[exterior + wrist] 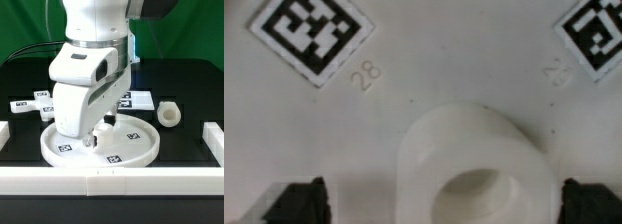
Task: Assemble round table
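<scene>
The large rimmed round disc (135, 145) lies flat on the black table, tags up. My gripper (98, 137) hangs straight down over its middle. In the wrist view the disc surface (384, 120) fills the picture, with two tags and a raised white hub with a hole (473, 165). My gripper (445, 205) is open; its dark fingertips (295, 203) stand on either side of the hub, apart from it. The short cylindrical leg (170, 113) lies on its side to the exterior view's right of the disc. The tagged cross-shaped foot (137, 100) lies behind the disc, partly hidden by the arm.
The marker board (28, 104) lies at the exterior view's centre-right, behind the disc. White border rails run along the front (110, 180) and the right side (213, 135). A short rail end (3, 130) sits at the left edge.
</scene>
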`<action>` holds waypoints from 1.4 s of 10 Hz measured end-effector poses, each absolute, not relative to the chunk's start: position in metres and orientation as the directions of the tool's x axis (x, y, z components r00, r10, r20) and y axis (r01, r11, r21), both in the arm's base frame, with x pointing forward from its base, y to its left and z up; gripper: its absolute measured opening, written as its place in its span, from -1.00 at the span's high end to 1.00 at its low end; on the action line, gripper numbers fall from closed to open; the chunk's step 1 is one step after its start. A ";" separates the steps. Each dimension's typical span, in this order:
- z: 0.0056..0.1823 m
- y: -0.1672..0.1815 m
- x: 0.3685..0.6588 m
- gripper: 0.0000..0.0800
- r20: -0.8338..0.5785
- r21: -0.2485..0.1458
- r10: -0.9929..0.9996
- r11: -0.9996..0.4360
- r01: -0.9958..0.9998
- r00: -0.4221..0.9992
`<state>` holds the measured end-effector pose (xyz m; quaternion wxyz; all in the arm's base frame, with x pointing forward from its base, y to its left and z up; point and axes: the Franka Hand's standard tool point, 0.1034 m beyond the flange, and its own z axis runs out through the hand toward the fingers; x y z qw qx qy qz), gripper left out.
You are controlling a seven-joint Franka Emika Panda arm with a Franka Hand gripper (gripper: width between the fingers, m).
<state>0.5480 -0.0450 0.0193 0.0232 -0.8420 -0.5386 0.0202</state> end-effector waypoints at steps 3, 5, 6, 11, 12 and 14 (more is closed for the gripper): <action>0.015 -0.046 0.545 -0.04 -0.011 -0.069 0.907 -0.420 0.905 0.421; 0.015 -0.046 0.546 -0.02 -0.011 -0.067 0.907 -0.420 0.905 0.421; 0.015 -0.046 0.546 -0.02 -0.011 -0.067 0.907 -0.420 0.905 0.421; 0.015 -0.045 0.546 -0.02 -0.011 -0.067 0.908 -0.419 0.905 0.419; 0.015 -0.038 0.550 -0.02 -0.009 -0.065 0.912 -0.409 0.910 0.410; 0.015 -0.020 0.558 -0.02 0.000 -0.059 0.924 -0.382 0.922 0.382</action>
